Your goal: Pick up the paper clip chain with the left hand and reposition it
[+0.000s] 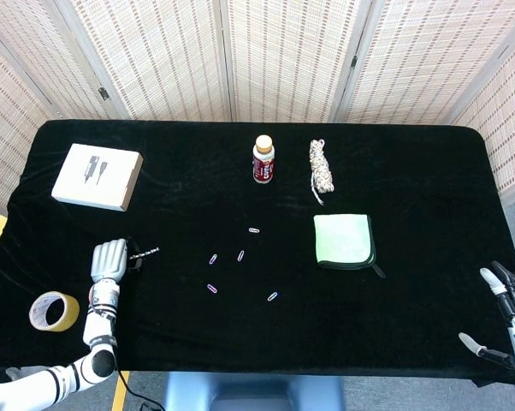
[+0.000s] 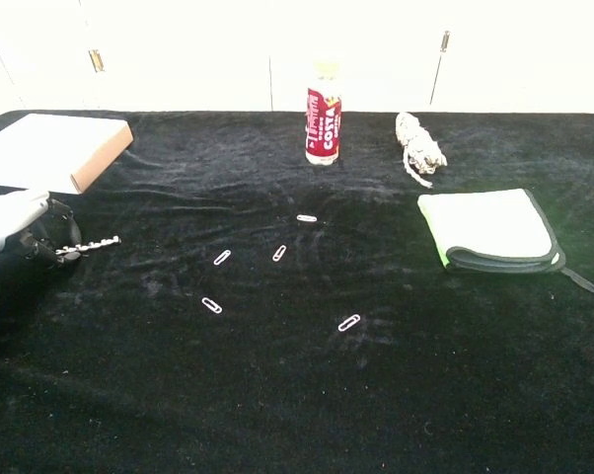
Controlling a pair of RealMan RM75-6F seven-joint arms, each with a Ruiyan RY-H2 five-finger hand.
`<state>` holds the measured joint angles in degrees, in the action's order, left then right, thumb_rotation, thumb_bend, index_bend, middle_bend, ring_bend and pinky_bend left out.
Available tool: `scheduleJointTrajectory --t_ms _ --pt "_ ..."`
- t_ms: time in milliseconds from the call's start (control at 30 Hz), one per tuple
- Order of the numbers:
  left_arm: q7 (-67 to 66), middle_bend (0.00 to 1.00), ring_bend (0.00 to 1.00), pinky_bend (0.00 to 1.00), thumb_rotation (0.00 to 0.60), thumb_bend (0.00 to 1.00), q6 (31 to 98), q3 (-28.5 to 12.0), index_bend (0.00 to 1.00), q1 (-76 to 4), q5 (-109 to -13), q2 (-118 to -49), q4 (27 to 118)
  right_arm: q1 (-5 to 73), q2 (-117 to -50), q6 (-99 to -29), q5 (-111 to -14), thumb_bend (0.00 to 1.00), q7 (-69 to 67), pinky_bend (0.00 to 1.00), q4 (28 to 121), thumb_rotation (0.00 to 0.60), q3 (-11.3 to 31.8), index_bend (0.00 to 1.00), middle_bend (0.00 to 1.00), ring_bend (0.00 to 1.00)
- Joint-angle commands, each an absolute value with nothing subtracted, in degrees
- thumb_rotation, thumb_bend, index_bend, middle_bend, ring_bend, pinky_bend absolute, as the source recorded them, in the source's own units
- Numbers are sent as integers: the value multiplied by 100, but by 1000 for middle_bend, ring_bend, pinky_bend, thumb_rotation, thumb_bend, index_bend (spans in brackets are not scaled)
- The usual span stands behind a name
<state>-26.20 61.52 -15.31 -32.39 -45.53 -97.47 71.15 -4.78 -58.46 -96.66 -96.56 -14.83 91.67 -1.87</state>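
Note:
The paper clip chain (image 1: pixel 145 253) is a short silver string lying on the black table (image 1: pixel 394 171) near its left front, pointing right. It shows in the chest view too, as the chain (image 2: pixel 90 244). My left hand (image 1: pixel 109 259) sits palm down just left of it, fingers curled, with the fingertips (image 2: pixel 62 237) at the chain's left end. They pinch that end. My right hand (image 1: pixel 507 312) hangs off the table's front right corner, fingers apart and holding nothing.
Several loose paper clips (image 1: pixel 240 255) lie mid-table. A drink bottle (image 1: pixel 263 159) and a rope bundle (image 1: pixel 320 169) stand at the back, a folded green cloth (image 1: pixel 344 240) right of centre. A white box (image 1: pixel 97 176) is at back left, a tape roll (image 1: pixel 53 311) by my left forearm.

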Motion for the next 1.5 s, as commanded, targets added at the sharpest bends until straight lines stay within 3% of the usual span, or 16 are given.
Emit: scheduleJointTrajectory --t_ms 33,233,567,1500 --pt "-2597 1000 1000 1000 600 447 6137 -1529 561 -3240 -4553 -9751 7093 -480 -5844 -9666 -9650 9 -1486 0 9169 600 -185 0 0 0" --pt "-2534 1000 1000 1000 600 486 6142 -1540 619 -3233 -4533 -9797 7011 -503 -5850 -9714 -9664 9 -1492 0 9164 600 -184 0 0 0" --pt "-2404 1000 1000 1000 600 489 6431 -1562 816 -3120 -4676 -9746 7151 -512 -5861 -9741 -9700 10 -1493 0 9147 600 -188 0 0 0" --pt "-2230 1000 1000 1000 600 492 7249 -1469 830 -2740 -5427 -9346 7865 -502 -5889 -9744 -9757 9 -1467 0 9130 600 -201 0 0 0"
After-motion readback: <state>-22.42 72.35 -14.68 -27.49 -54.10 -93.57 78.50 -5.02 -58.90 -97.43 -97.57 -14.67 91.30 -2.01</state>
